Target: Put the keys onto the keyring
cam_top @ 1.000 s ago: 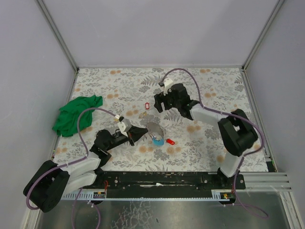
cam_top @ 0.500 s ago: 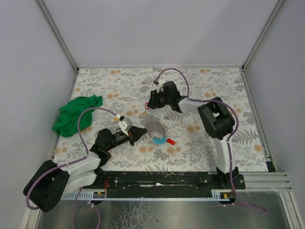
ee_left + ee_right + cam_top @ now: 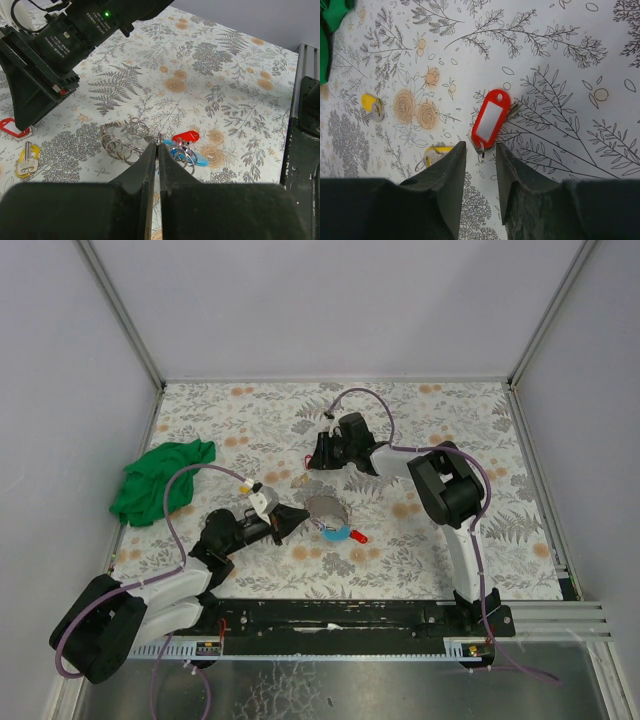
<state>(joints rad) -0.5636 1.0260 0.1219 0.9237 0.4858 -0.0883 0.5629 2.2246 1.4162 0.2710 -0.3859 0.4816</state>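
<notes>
The keyring (image 3: 122,142), a coil of metal loops, lies mid-table, also in the top view (image 3: 325,508). A red-tagged key (image 3: 186,136) and a blue-tagged key (image 3: 197,157) lie at its right end. My left gripper (image 3: 158,145) is shut on a wire loop of the keyring. Another red-tagged key (image 3: 490,120) lies flat further back. My right gripper (image 3: 479,147) is open, low over the table, its fingertips on either side of that tag's small ring end. In the top view the right gripper (image 3: 318,458) partly covers this key.
Two yellow-headed keys (image 3: 372,107) (image 3: 435,152) lie near the right gripper's left finger. A crumpled green cloth (image 3: 160,480) sits at the table's left edge. The right arm's black body (image 3: 45,75) stands just behind the keyring.
My right gripper has moved left and down over the loose red-tagged key. The left gripper and the keyring have stayed put.
</notes>
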